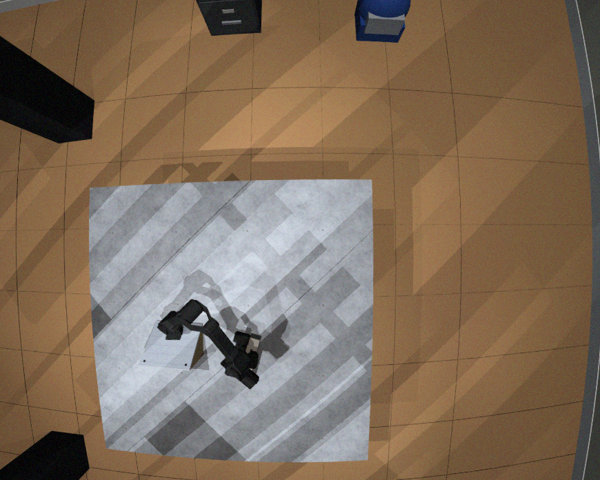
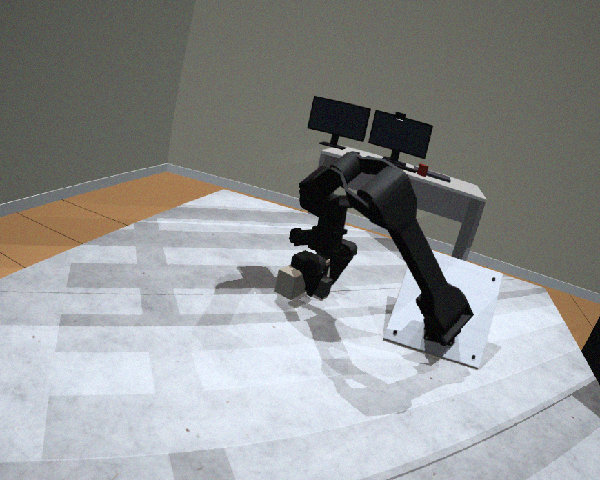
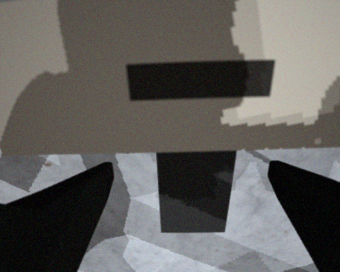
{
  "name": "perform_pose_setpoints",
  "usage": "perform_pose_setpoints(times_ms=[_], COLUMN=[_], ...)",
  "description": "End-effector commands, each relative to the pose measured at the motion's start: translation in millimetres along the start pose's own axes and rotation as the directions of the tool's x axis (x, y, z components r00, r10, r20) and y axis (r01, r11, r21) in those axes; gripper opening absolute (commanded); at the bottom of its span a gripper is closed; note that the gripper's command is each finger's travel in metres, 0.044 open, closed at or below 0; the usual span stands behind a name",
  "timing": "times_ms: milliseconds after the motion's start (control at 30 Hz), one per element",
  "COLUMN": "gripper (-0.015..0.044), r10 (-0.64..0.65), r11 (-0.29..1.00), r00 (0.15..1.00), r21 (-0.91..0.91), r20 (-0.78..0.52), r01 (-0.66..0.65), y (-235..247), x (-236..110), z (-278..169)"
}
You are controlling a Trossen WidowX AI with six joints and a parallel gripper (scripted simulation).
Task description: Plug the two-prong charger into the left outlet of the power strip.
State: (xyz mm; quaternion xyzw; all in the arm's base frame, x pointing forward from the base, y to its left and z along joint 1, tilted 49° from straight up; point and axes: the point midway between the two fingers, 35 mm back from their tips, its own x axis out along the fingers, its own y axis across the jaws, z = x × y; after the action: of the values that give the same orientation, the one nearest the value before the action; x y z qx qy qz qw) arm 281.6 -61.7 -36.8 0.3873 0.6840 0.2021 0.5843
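Between the fingers, in the wrist view: one dark charger [image 3: 195,189], a rectangular block lying in the gap, its far end butted against the near face of the power strip [image 3: 105,117]; neither finger touches it. Left finger [image 3: 55,219] and right finger [image 3: 316,211]: black, spread nearly to their full width, holding nothing, each standing apart from the charger's sides with patterned surface showing in both gaps. Beyond the fingertips: the power strip, beige, filling the upper half of the wrist view, largely in shadow with a lit patch toward the upper right; on its top face one dark rectangular slot [image 3: 199,80], lying crosswise directly above the charger. Which outlet the charger meets cannot be told, and its prongs are hidden. Beneath the fingers: floor mat [image 2: 109,372], grey and white striped. Exterior view: the strip's beige end [image 2: 290,283] pokes out just beside the lowered fingers [image 2: 316,281], the charger hidden by them. Behind the fingers: black arm [image 2: 419,253] arching back to a pale base plate [image 2: 489,289]. Far background: a desk [image 2: 461,191] with two monitors [image 2: 399,133].
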Motion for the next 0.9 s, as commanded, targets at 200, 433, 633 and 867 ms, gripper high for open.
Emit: perform_pose_setpoints(times_ms=[200,433,633,867], gripper=[0.0440,0.0440,0.0440,0.0440], r10=[0.001,0.002,0.001,0.001], r11=[1.000,1.000,1.000,1.000], r00=[1.000,1.000,1.000,1.000], r21=[-0.010,-0.013,-0.013,-0.013], r20=[0.009,0.013,0.013,0.013], r01=[-0.001,-0.001,-0.001,-0.001], y=[0.3,0.2,0.0,-0.5], x=[0.1,0.3,0.4,0.7], z=[-2.9,-5.0,-8.7,-16.6])
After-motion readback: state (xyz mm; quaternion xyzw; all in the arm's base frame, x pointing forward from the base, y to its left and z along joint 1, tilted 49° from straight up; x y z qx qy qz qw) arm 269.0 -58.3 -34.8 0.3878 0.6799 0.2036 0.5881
